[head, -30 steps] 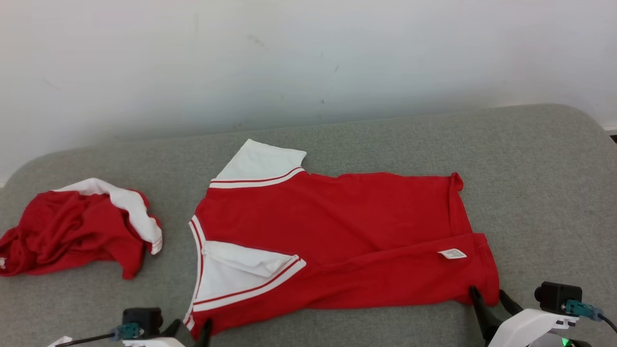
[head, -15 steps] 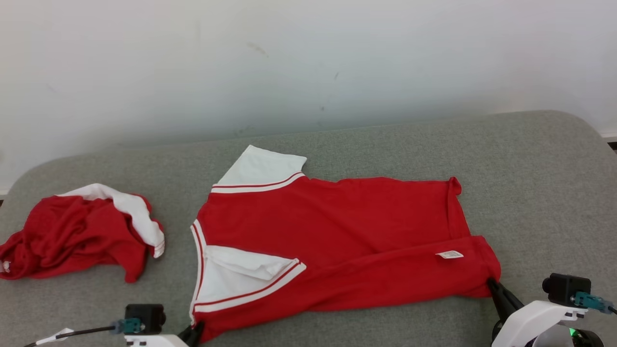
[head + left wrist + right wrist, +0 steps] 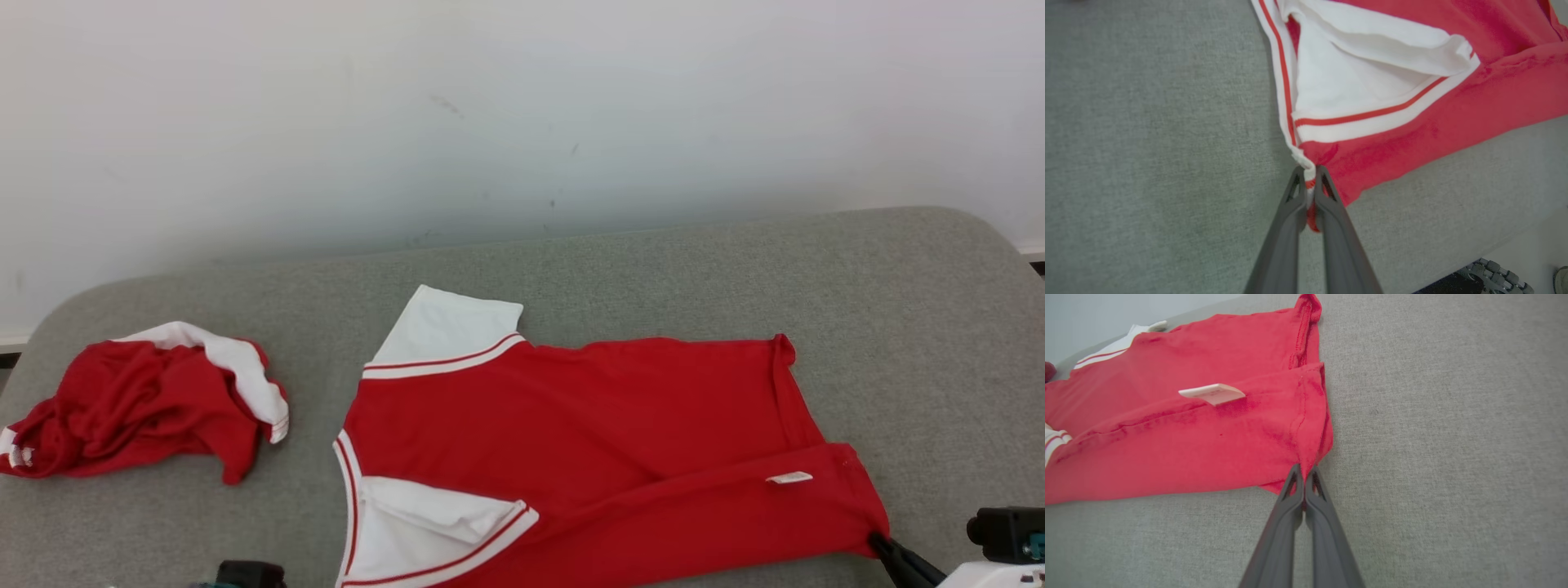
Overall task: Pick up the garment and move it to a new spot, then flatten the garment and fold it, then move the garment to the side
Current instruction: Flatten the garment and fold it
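Presently my left end effector (image 3: 1309,174) and my right end effector (image 3: 1303,473) each pinch a near corner of the shirt (image 3: 588,433), which lies on the tabletop (image 3: 914,327) ahead of both, long axis running side to side between them.

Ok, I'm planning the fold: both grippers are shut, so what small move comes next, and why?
Probably pull both toward me together, evenly: left gripper pinches the shirt's collar-side corner, right gripper its hem corner, both on the near edge, which lies flat, ready to fold over.
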